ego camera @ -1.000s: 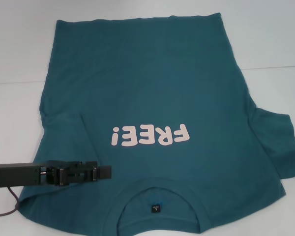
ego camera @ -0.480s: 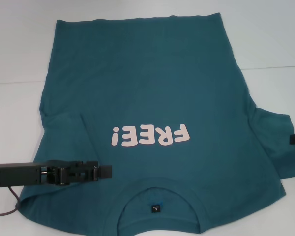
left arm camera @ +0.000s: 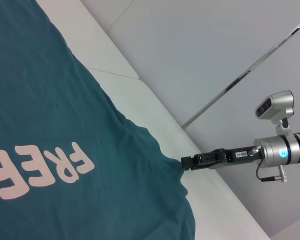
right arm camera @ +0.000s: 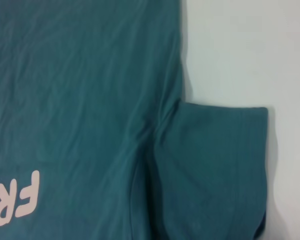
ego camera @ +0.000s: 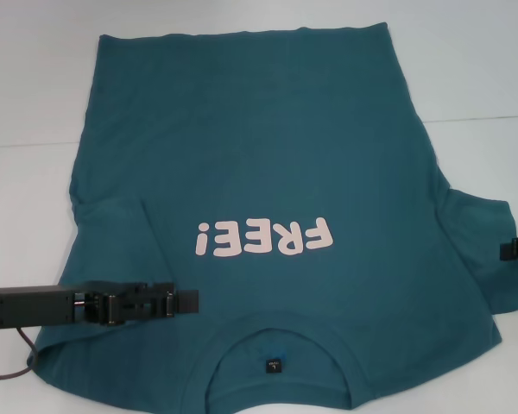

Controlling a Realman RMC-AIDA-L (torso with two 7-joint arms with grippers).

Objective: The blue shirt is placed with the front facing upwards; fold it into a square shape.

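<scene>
While the blue shirt (ego camera: 276, 233) is lying front-up across the white table (ego camera: 26, 86), collar nearest the robot and hem farthest, the head view is showing its left sleeve already folded in over the body and the right sleeve jutting out flat. The left gripper (ego camera: 183, 301) is hovering over the shoulder area beside the collar, pointing inward; whether it is released or clenched I cannot tell. The right gripper (ego camera: 511, 250) is peeking in at the picture's edge, just over the right sleeve's outer hem.

From the left wrist, the right gripper (left arm camera: 187, 162) is meeting the sleeve edge at its tip; a grasp cannot be confirmed.

From the right wrist, the unfolded sleeve is spreading below. The shirt's long axis is running away from the robot, so the sleeve probably needs carrying inward, and the right arm is nearer.
</scene>
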